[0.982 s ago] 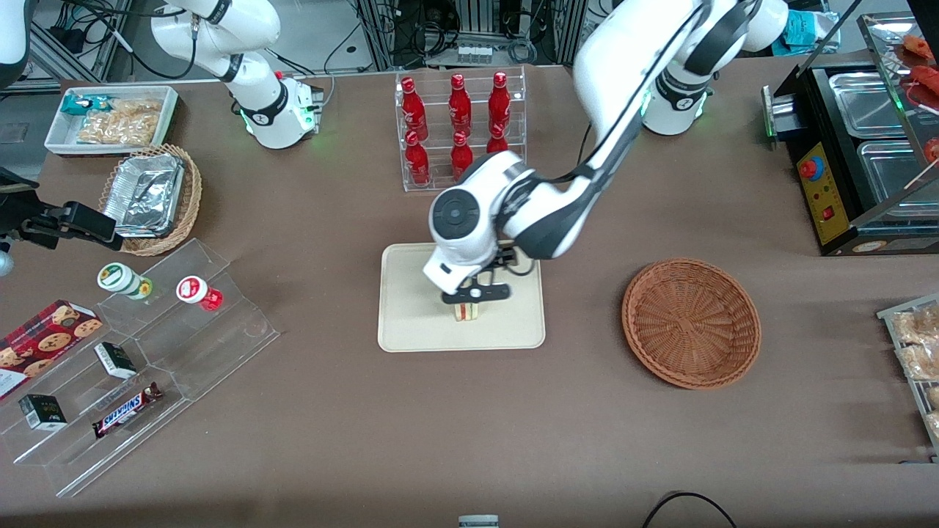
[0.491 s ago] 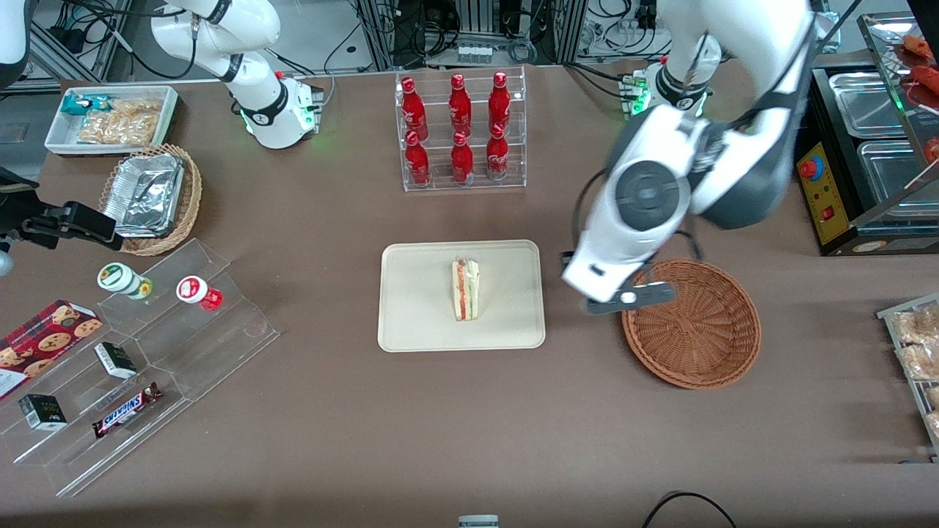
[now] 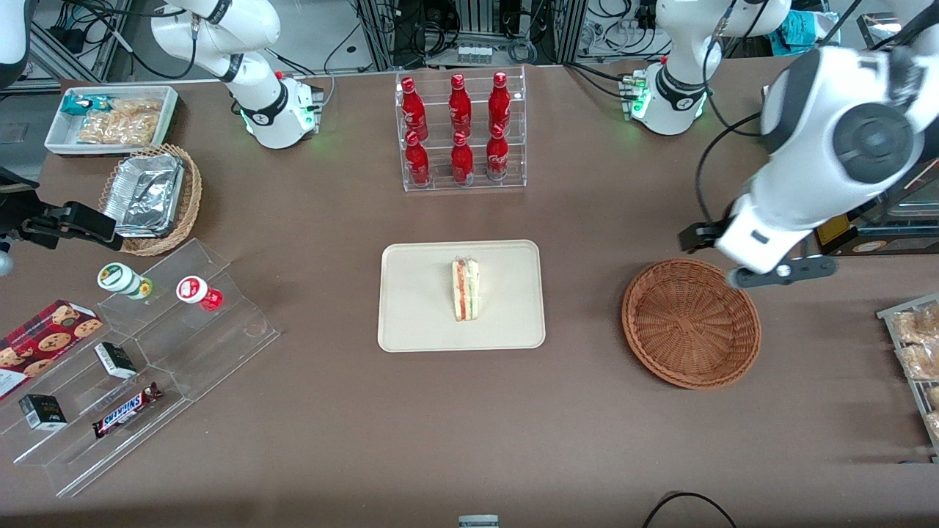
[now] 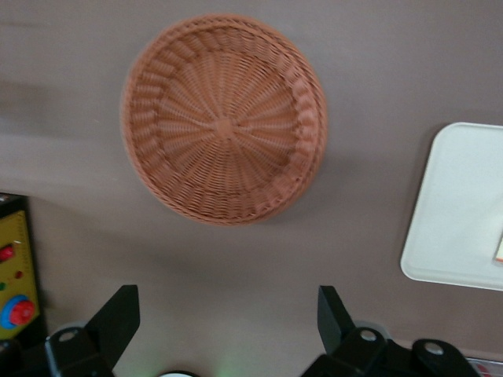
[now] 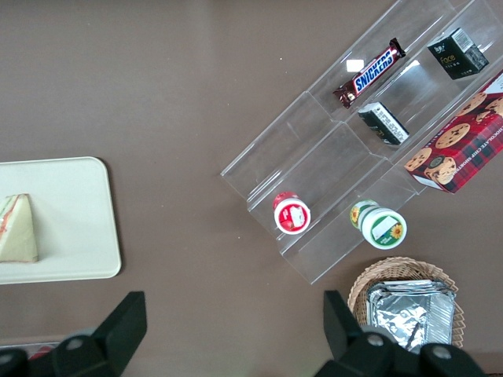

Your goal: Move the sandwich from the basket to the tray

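So the sandwich (image 3: 466, 289) is sitting on the tray (image 3: 418, 308), roughly mid-tray, standing on its long edge with the red and green layers showing. The basket (image 3: 689, 323) is on the worktop (image 3: 469, 411) well apart from the tray, toward the working arm's end, and it's got nothing in it. The gripper (image 4: 226, 326) hangs in the air above the worktop just past the basket's rim, farther from the front camera than the basket's middle, jaws spread wide and holding nothing, touching nothing. Around it: a clear rack of red bottles (image 3: 460, 132) farther from the camera than the tray, a black appliance with steel pans (image 3: 851, 147) close to the working arm, and some bagged snacks (image 3: 917, 345) at that end's edge. Toward the parked arm's end there's a stepped clear display (image 3: 147, 367) with a Snickers bar (image 3: 126, 409), two small jars and boxes, a cookie box (image 3: 40, 345), a tan basket with foil trays (image 3: 150, 198) and a white bin of snacks (image 3: 110, 117). Brown worktop, cables and frames around.
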Controlling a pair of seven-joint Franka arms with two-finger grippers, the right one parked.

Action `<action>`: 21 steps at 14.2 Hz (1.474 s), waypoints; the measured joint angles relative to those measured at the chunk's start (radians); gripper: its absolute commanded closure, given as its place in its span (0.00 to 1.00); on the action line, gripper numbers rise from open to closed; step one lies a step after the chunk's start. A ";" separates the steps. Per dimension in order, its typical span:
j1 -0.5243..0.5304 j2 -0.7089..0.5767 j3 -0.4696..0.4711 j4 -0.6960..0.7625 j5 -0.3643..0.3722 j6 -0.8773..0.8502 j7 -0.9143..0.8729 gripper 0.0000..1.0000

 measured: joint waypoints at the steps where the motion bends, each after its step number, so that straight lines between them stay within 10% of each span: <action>1: 0.019 -0.015 0.000 -0.002 0.000 0.000 0.020 0.00; 21: 0.098 -0.105 0.039 0.078 -0.053 -0.079 0.117 0.00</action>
